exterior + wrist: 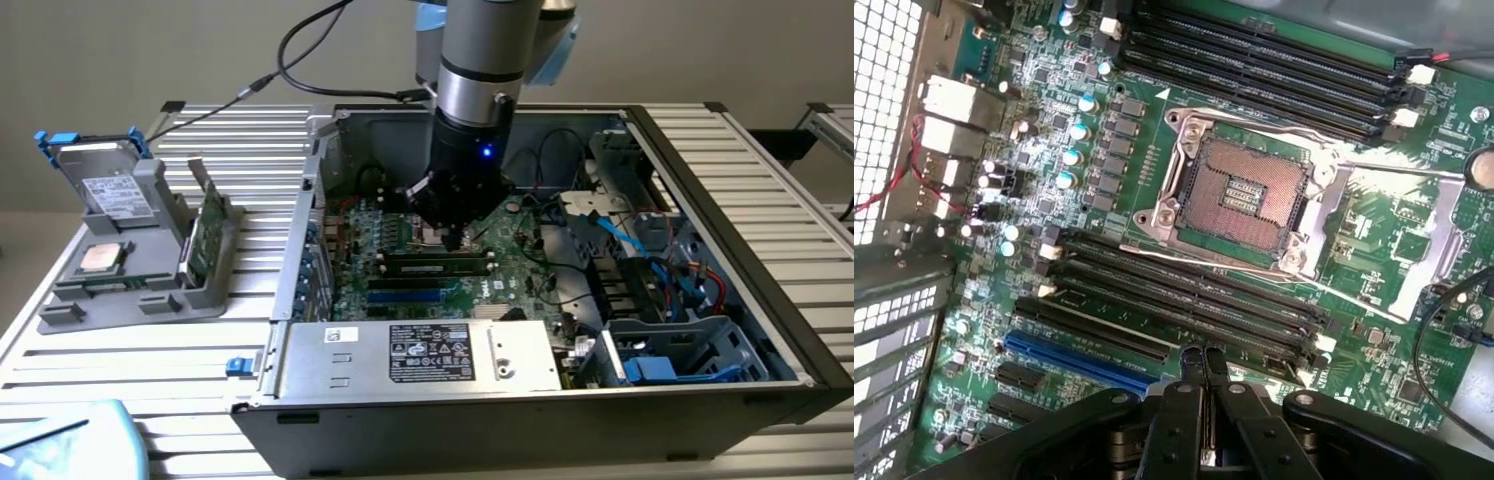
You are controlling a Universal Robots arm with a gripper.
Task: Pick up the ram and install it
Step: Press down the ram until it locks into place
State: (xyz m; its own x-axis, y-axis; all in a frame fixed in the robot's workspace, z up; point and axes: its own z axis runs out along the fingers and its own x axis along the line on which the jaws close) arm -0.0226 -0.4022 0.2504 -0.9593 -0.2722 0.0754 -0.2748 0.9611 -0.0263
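Where it lies slotted flat, the ram (pixel 430 266) looks dark, long, beneath the closed, empty pincer (pixel 1203 366).

Exterior high, angled down; wrist close above motherboard (pixel 1154 180), shared.

The arm (pixel 478 60) comes down from above, close to vertical, its grey cylindrical segment leading into a black wrist (pixel 470 165) with a small blue light lit on it. Below the wrist the tool (pixel 455 240) points straight down. In the wrist view the tool (pixel 1202 362) shows two black fingers (pixel 1191 368) pressed together at their tips, with nothing between them, and its black linkage arms spread out to either side behind them.
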